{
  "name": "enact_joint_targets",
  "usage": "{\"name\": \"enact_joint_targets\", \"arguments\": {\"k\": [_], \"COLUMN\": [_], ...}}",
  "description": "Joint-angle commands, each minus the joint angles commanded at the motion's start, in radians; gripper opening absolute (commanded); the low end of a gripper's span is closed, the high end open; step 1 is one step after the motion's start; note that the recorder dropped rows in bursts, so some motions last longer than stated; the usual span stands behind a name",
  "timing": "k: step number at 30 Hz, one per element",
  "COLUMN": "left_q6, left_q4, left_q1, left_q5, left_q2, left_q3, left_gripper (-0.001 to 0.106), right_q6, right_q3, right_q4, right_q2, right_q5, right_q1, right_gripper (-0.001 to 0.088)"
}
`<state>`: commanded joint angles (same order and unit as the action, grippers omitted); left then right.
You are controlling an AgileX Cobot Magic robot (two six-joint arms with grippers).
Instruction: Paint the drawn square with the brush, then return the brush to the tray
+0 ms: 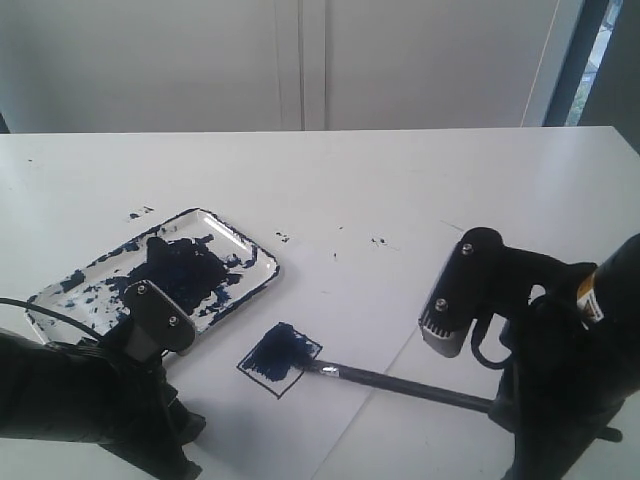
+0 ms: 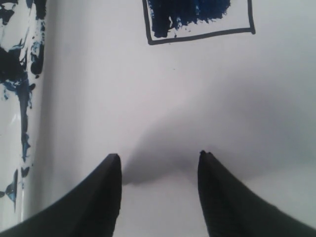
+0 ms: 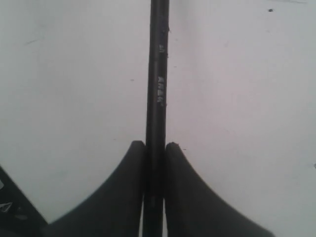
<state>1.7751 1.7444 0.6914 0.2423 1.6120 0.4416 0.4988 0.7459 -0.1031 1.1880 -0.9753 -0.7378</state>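
One white desk [image 1: 420, 180] carries everything, and a paper sheet [image 1: 350, 300] lies flat on it, so the paint lands on paper and not on the desk top. The tray [image 1: 262, 262], smeared with dark blue paint, sits near the drawn square [image 1: 280, 357], probably so that reloading and the final return are short trips. The left claw [image 2: 158, 155] is spread and empty, over bare paper between tray and square. It looks parked out of the way, though whether it touches the sheet cannot be told. The right claw [image 3: 154, 144] pinches the brush [image 1: 400, 383] far back on its black handle, which lets the bristles reach in at a low slant while the arm stays off wet paint. The tip rests at the square's edge. Most of the square is blue, with a white strip unpainted along one side, so the painting seems nearly done.
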Motion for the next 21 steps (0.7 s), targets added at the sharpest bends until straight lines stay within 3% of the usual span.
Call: {"name": "enact_joint_targets", "arguments": {"k": [11, 21], "left_q6": [0.000, 0.000], "left_q4": [0.000, 0.000], "left_q1": [0.000, 0.000], "left_q5": [0.000, 0.000], "left_q2": [0.000, 0.000], "left_q3": [0.000, 0.000], "left_gripper": [0.053, 0.053], "right_q6": [-0.067, -0.148], "right_q3": [0.000, 0.000], "right_q4": [0.073, 0.166], "right_q2": [0.000, 0.000], "right_q5": [0.084, 0.073], "right_q1": [0.000, 0.000], "right_gripper": [0.0000, 0.0000]}}
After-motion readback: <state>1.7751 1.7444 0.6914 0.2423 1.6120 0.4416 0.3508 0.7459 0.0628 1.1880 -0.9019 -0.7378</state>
